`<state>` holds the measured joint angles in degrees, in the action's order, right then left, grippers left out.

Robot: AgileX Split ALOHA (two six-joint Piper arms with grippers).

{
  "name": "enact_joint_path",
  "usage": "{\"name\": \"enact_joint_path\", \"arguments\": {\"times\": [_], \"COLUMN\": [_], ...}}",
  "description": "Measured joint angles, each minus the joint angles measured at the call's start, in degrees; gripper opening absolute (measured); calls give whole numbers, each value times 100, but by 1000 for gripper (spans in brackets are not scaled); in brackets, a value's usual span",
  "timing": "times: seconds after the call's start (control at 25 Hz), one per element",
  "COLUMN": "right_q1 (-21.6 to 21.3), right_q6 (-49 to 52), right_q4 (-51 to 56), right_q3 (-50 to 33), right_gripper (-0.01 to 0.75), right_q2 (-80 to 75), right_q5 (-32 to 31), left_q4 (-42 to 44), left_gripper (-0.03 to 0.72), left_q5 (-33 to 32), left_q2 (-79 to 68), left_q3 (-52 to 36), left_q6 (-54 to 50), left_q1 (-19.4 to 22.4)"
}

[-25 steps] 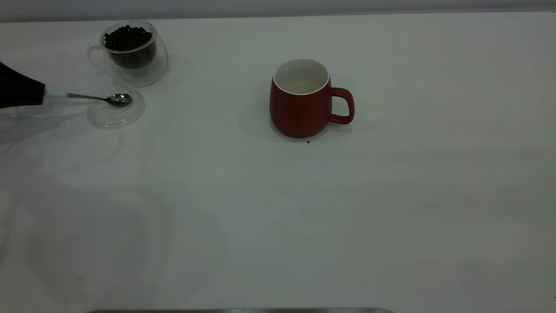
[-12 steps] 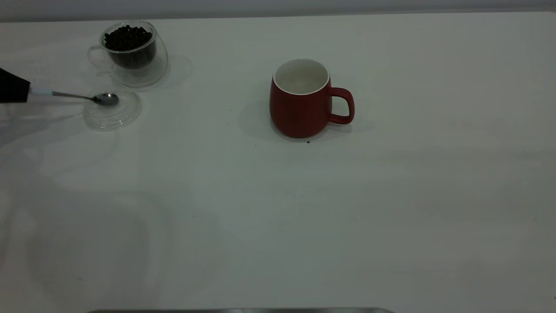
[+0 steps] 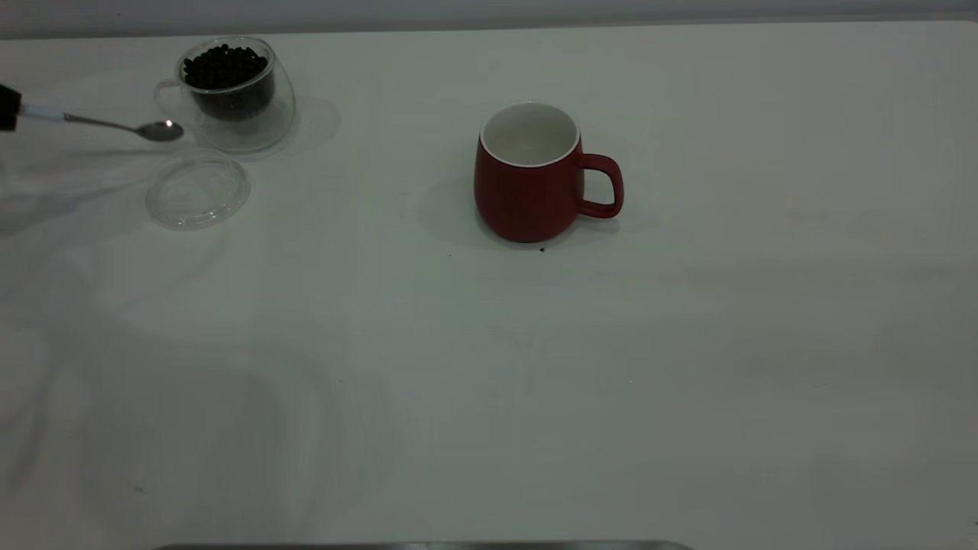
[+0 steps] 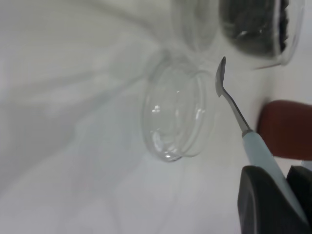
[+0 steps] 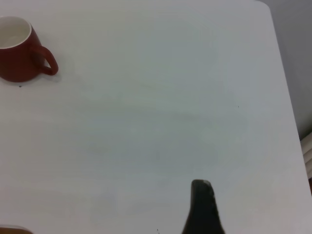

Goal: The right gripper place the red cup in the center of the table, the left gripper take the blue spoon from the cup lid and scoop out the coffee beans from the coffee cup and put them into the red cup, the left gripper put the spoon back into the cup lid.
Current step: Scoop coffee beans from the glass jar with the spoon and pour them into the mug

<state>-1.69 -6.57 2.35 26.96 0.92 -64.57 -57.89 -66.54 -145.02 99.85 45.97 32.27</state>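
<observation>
At the upper left of the exterior frame, the blue spoon [image 3: 114,124] is hanging clear of the table [image 3: 489,367], its pale handle pinched in my left gripper [image 3: 8,108], which is barely showing at the frame's left edge. My wrist view is showing my two black fingers [image 4: 261,204] pressed onto the handle, with the metal bowl pointing away from them. The spoon's bowl is sitting just beside the coffee cup [image 3: 237,95], between that cup and the cup lid [image 3: 198,189] as framed. The lid is lying flat on the table with nothing in it, just below the coffee cup. The coffee beans [image 3: 224,67] are heaped inside the clear glass. The red cup [image 3: 535,174] is standing upright near the middle of the frame, handle toward the right, white inside showing no beans. A dark speck [image 3: 542,249] is lying on the table at its base. My right gripper [image 5: 202,207] is hovering well apart from the red cup; I cannot tell how its fingers are standing.
</observation>
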Motion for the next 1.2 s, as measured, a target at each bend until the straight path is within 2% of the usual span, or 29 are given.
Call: {"name": "enact_joint_path", "arguments": {"times": [0.12, 0.36, 0.56, 0.92, 1.2], "right_q1": [0, 0, 0, 0, 0], "right_q6": [0, 0, 0, 0, 0], "right_q4": [0, 0, -2, -2, -2], "right_q3": [0, 0, 0, 0, 0], "right_gripper": [590, 590, 590, 590, 590], "right_q2": [0, 0, 0, 0, 0], "right_q5": [0, 0, 0, 0, 0], "left_q4": [26, -25, -652, -1107, -948], "left_gripper": [124, 124, 124, 124, 124], "left_q5": [0, -13, -13, -13, -13], "left_q2": [246, 983, 1292, 262, -30], "left_q3": [-27, -633, -849, 484, 709], "left_q6": [-103, -100, 271, -429, -252], "left_q1": [-106, -631, -696, -686, -680]}}
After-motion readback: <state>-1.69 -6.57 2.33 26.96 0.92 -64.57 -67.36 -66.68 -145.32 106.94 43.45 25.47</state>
